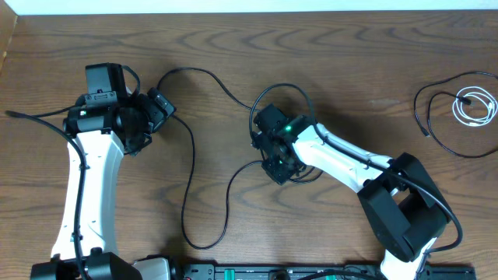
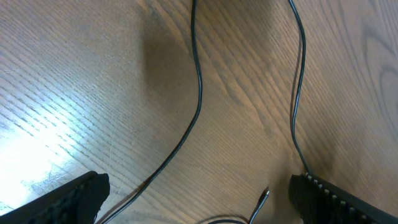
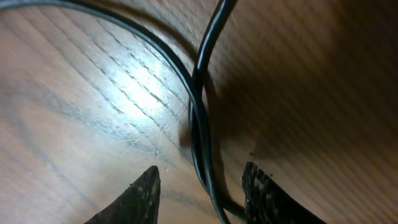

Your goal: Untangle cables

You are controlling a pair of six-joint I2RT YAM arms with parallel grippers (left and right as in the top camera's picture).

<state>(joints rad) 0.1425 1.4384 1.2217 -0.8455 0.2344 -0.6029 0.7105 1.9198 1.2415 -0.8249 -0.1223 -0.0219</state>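
Note:
Long black cables point(image 1: 189, 167) trail over the wooden table between the two arms, looping around my right gripper point(image 1: 274, 161). In the right wrist view two black cable strands point(image 3: 198, 134) run side by side between the fingers of my right gripper point(image 3: 202, 169). They lie close to the right finger point(image 3: 261, 186), with a gap to the left one, so the jaws stand partly open. My left gripper point(image 2: 199, 182) hangs wide open over two black cable runs point(image 2: 198, 93) and a small plug tip point(image 2: 264, 195), holding nothing. In the overhead view my left gripper point(image 1: 159, 109) is at the upper left.
A separate black cable loop point(image 1: 426, 124) and a coiled white cord point(image 1: 475, 105) lie at the far right. A black bar point(image 1: 257, 272) runs along the table's front edge. The table's back edge is along the top.

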